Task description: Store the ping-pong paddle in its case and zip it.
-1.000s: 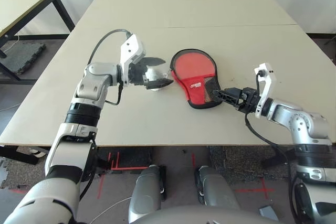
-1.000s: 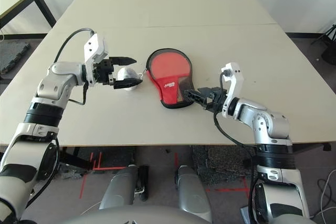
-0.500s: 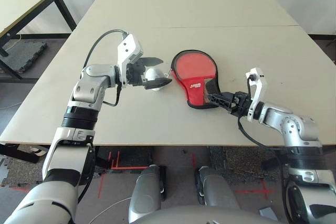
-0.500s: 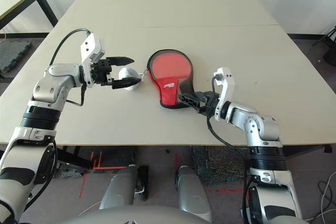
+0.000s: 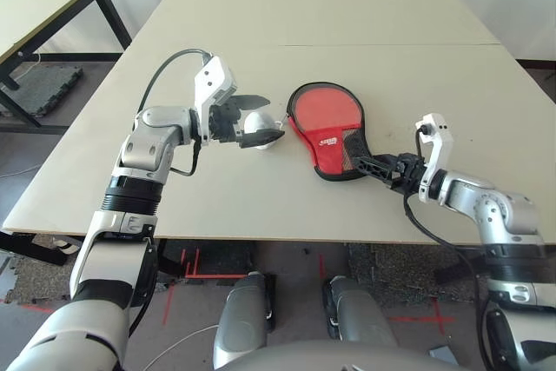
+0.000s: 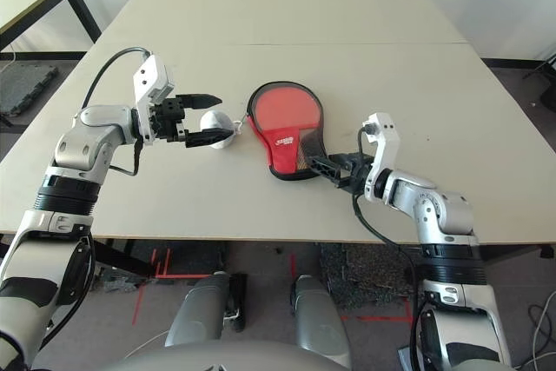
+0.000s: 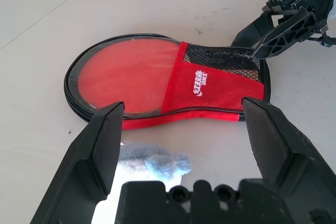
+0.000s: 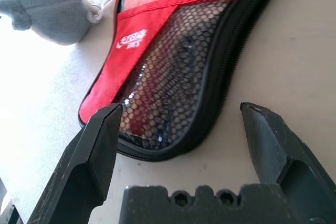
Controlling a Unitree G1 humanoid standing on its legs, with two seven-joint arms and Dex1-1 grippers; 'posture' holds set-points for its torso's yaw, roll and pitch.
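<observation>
A grey plush ball (image 6: 216, 129) lay just left of the red case (image 6: 284, 130), corded to it, near the open, empty left gripper (image 6: 228, 118). The case's handle end pointed toward the robot, its long axis running away. The right gripper (image 8: 181, 106) was spread open beside that end.

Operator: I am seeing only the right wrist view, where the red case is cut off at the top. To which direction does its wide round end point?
Observer: The case's wide end points away from the robot, toward the far side of the table.
Operator: Thank you. And the left gripper, is it open or shut?
Observer: Open: the left gripper has its fingers apart beside the grey plush toy.
</observation>
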